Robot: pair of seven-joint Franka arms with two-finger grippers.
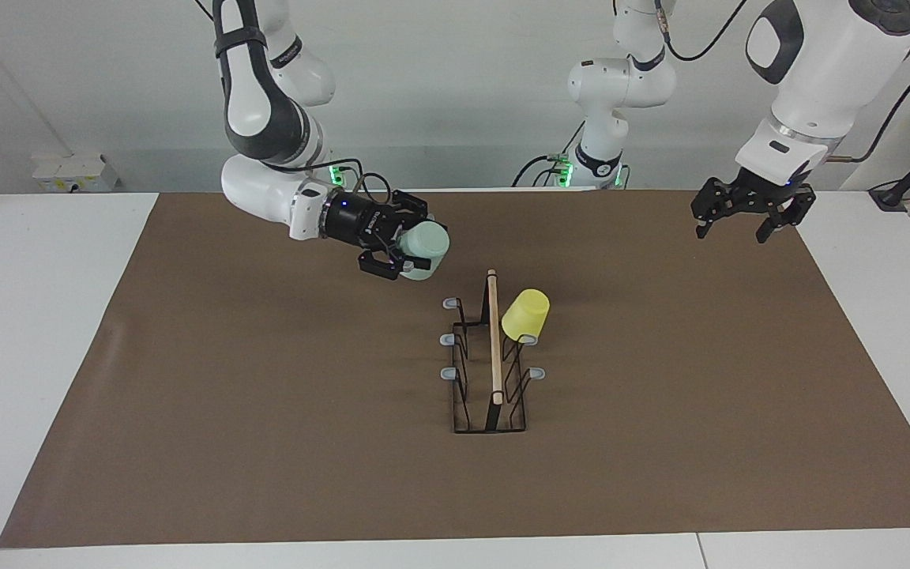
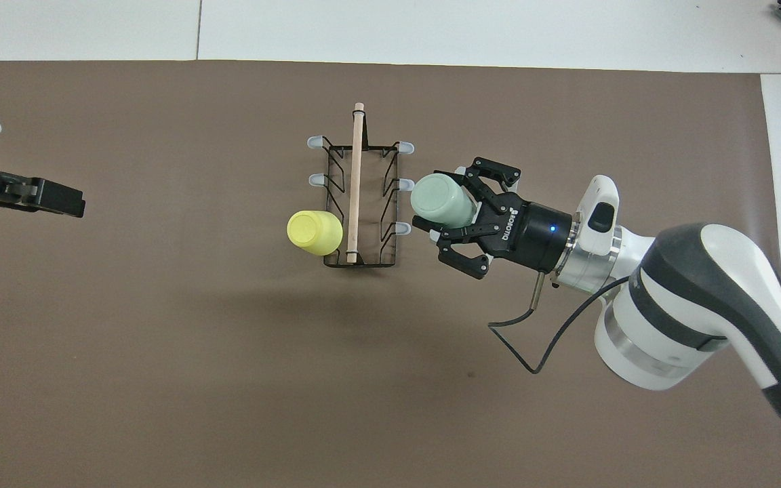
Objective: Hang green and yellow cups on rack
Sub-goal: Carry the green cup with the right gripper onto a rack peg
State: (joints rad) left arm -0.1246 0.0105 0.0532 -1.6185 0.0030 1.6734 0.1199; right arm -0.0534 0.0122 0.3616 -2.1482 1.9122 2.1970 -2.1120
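The rack stands mid-mat, its wooden bar pointing away from the robots; it also shows in the overhead view. The yellow cup hangs tilted on the peg nearest the robots on the side toward the left arm's end, as the overhead view also shows. My right gripper is shut on the pale green cup, held sideways in the air beside the rack's other side, apart from its pegs. My left gripper is open and empty, raised over the mat's edge.
A brown mat covers the white table. Empty grey-tipped pegs line the rack's side toward the right arm's end. A black cable hangs from the right wrist.
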